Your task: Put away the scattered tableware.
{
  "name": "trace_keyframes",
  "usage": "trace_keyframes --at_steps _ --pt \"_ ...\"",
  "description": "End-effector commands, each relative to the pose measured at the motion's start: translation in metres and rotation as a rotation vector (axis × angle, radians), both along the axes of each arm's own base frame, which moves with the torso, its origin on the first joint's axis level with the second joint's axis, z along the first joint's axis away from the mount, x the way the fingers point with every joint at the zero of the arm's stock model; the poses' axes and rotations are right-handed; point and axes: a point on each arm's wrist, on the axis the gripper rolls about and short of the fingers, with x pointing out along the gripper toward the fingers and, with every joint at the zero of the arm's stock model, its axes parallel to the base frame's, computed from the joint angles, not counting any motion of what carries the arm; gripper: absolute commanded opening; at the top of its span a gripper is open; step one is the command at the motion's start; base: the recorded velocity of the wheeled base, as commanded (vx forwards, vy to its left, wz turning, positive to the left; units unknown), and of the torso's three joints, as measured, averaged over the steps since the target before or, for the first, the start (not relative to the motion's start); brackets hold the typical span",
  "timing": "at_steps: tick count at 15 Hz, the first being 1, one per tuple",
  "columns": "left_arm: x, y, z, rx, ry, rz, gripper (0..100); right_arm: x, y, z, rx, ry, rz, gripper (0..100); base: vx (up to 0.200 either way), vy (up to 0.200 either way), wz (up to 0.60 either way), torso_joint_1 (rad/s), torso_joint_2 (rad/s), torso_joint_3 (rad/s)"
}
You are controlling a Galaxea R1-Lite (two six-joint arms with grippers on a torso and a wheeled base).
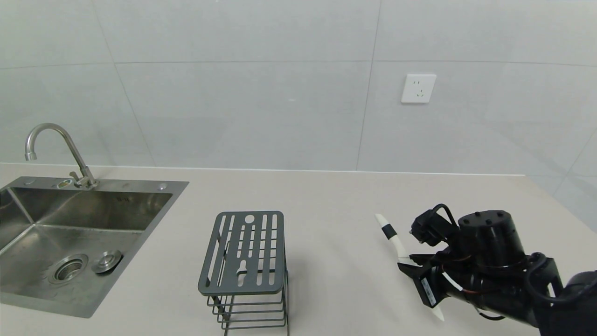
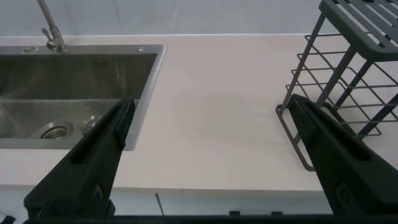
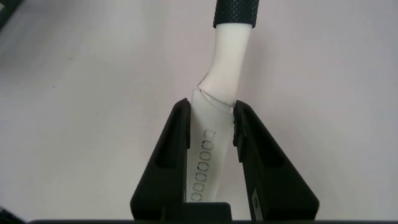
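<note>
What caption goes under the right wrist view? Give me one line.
Right gripper shut on a white, black-banded utensil, pale countertop behind.

White knife (image 1: 397, 241) with black band; dark grey rack (image 1: 242, 254)

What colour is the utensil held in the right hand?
The utensil is white with a black textured band; the right wrist view shows it best.

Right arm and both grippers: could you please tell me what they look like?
The right arm is black, with a round bolted joint housing, looping black cables, a thin reddish wire and a white label by the gripper. The right gripper has two flat, matte black fingers. The left gripper has long black wedge-shaped fingers.
</note>
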Motion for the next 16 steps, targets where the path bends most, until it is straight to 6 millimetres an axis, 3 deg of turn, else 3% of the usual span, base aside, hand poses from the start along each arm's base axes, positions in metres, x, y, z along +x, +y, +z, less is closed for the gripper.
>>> trace_keyframes --at_steps 1,3,10,16 --pt "0.0 0.0 0.0 0.0 0.001 0.0 100 -0.008 -0.003 0.016 0.029 -0.057 0.027 0 0.0 0.0 0.0 0.0 0.0 0.0" --pt "0.0 0.0 0.0 -0.008 0.0 0.0 100 -0.014 -0.005 0.021 0.048 -0.098 0.105 0 0.0 0.0 0.0 0.0 0.0 0.0" --pt "0.0 0.0 0.001 -0.004 -0.003 -0.013 100 -0.054 -0.015 0.009 0.146 -0.165 0.454 0 0.0 0.0 0.0 0.0 0.0 0.0" --pt "0.0 -0.001 0.001 0.007 -0.011 -0.034 100 -0.073 -0.009 0.023 0.181 -0.233 0.55 0 0.0 0.0 0.0 0.0 0.0 0.0"
